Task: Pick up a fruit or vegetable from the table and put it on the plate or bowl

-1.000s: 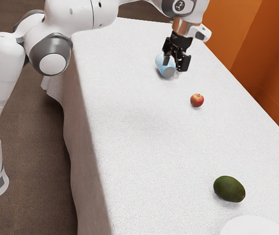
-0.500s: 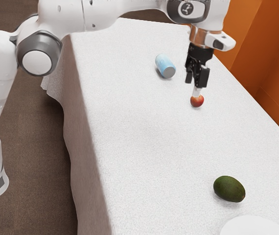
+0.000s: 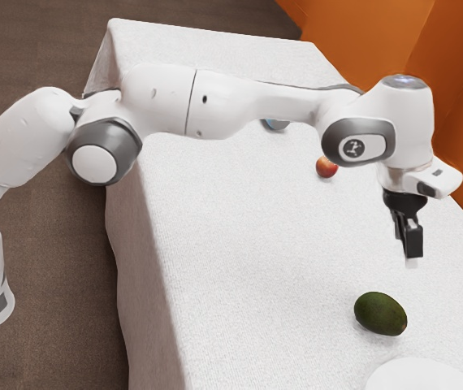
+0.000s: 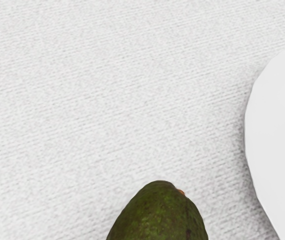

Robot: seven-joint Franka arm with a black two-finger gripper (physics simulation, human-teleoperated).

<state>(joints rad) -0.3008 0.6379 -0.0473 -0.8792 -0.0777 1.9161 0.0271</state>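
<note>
approach step: hand [image 3: 412, 253] hangs over the worktop [image 3: 240, 244], near the avocado [image 3: 380, 314]; can't tell if it's spread or pressed together. avocado lies just beside the plate [image 3: 418, 378]. next move likely: lower onto avocado, pinch it.

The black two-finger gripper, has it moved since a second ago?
Yes. The black two-finger gripper has swung toward the exterior view's lower right, past the red apple, and hangs near the dark green avocado.
</note>
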